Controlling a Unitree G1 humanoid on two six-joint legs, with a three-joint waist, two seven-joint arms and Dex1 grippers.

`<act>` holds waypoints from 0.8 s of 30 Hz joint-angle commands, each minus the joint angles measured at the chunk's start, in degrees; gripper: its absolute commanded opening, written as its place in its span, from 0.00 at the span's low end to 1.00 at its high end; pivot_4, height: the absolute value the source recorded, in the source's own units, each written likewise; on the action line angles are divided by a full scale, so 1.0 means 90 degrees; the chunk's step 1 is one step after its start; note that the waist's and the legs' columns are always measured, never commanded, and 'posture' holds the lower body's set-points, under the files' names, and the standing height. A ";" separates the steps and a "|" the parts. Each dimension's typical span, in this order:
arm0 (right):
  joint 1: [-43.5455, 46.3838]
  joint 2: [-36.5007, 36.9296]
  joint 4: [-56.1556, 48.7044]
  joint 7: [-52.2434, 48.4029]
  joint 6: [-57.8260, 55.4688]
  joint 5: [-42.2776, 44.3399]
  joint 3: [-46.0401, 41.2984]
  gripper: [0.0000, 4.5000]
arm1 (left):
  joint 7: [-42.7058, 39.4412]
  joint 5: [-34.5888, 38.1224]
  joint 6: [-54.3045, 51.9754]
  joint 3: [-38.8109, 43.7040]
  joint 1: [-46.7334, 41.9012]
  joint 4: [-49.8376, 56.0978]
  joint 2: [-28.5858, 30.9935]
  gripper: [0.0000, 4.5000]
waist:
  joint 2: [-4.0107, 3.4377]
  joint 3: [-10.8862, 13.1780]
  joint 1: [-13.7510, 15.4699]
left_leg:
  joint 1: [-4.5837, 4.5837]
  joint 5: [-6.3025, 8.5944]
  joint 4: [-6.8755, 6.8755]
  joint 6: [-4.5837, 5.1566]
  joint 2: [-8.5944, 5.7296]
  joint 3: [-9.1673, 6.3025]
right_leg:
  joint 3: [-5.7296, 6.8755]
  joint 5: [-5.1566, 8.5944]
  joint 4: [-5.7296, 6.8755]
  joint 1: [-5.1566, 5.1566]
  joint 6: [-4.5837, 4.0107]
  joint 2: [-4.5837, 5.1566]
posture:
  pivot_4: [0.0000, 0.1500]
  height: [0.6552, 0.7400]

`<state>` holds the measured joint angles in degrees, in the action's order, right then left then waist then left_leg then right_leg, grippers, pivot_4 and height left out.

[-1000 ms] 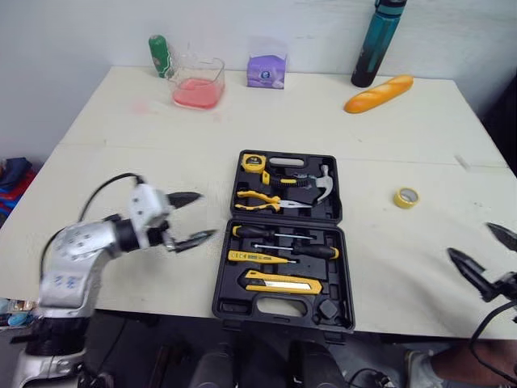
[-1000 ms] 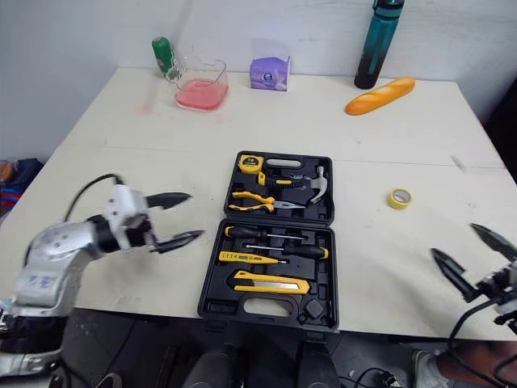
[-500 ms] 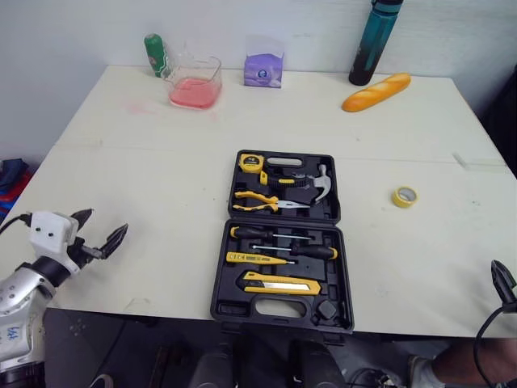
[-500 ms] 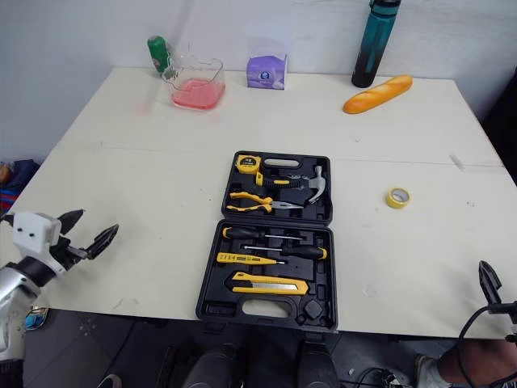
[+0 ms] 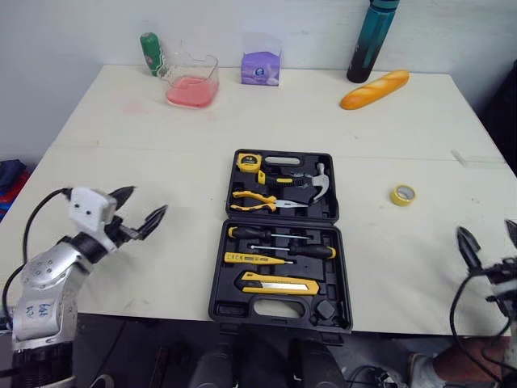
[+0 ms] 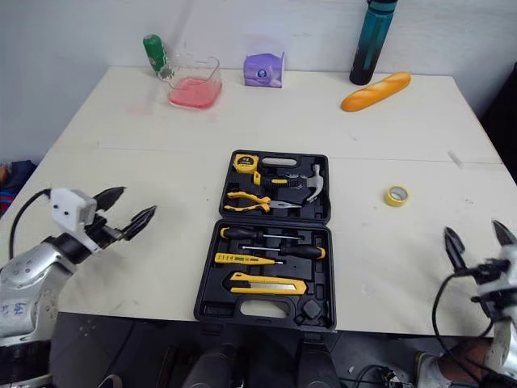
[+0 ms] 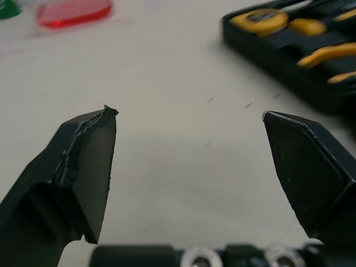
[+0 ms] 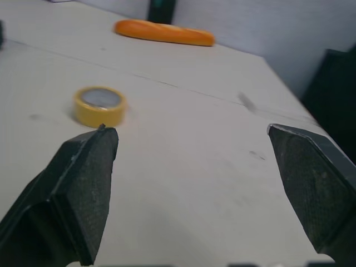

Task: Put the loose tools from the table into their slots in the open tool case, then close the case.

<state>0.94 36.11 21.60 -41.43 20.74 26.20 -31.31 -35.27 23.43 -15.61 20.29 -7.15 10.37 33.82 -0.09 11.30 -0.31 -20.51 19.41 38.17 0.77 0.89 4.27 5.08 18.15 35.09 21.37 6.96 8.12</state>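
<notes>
The black tool case [image 5: 279, 238] lies open in the middle of the table. Its far half holds a yellow tape measure [image 5: 246, 161], pliers [image 5: 257, 200] and a hammer [image 5: 319, 183]. Its near half holds screwdrivers [image 5: 283, 244] and a yellow utility knife [image 5: 279, 283]. My left gripper [image 5: 145, 202] stands open and empty over bare table, well to the left of the case; the case's edge [image 7: 289, 50] lies ahead of it in the left wrist view. My right gripper [image 5: 487, 234] is open and empty at the table's near right corner, with a yellow tape roll [image 8: 100, 105] ahead of it.
Along the far edge stand a green bottle [image 5: 150, 54], a clear container of pink liquid [image 5: 191, 81], a purple box [image 5: 260, 69], a teal bottle [image 5: 367, 40] and a bread loaf [image 5: 374, 89]. The tape roll [image 5: 402, 195] lies right of the case.
My left gripper drew back from beside the case to the table's left edge, then came partway forward again. The right gripper shifted a little across the table and is now slightly lower. Both stayed open.
</notes>
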 commanded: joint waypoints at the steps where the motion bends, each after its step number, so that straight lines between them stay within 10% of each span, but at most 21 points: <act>1: 0.0137 0.0856 -0.1202 -0.0295 -0.1660 0.0390 0.0266 1.00 | -0.0336 0.0501 -0.0347 -0.0214 -0.0316 0.0590 0.0139 0.98 | 0.0000 0.0000 0.0023 | 0.0000 -0.0003 0.0001 0.0002 -0.0003 0.0003 | -0.0002 0.0000 0.0000 0.0003 0.0000 0.0001 | 1.00 1.00; 12: 0.2033 0.3526 -0.1382 -0.1497 -0.5880 0.0063 0.2024 1.00 | -0.0625 0.1146 -0.1466 -0.0863 -0.0967 0.1414 0.0319 0.98 | 0.0006 0.0004 0.0026 | -0.0011 -0.0013 0.0008 0.0003 0.0006 0.0010 | -0.0010 0.0000 -0.0008 0.0014 0.0000 -0.0051 | 1.00 1.00; 24: 0.5955 0.3377 0.1349 -0.4436 -0.5293 -0.2608 0.5467 1.00 | -0.1053 0.1467 -0.2015 -0.1499 -0.1838 0.1566 0.0443 0.98 | 0.0007 0.0008 0.0017 | -0.0095 -0.0014 0.0051 0.0005 0.0000 0.0002 | 0.0004 -0.0003 -0.0009 0.0070 0.0005 -0.0062 | 1.00 1.00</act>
<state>52.32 66.72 30.51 -79.26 -29.72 6.44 16.48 -43.87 35.59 -33.43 7.13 -23.06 22.47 36.98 -0.02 11.38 -0.15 -21.39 19.29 38.63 0.81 0.89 4.28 5.13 18.12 35.03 22.01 7.01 7.55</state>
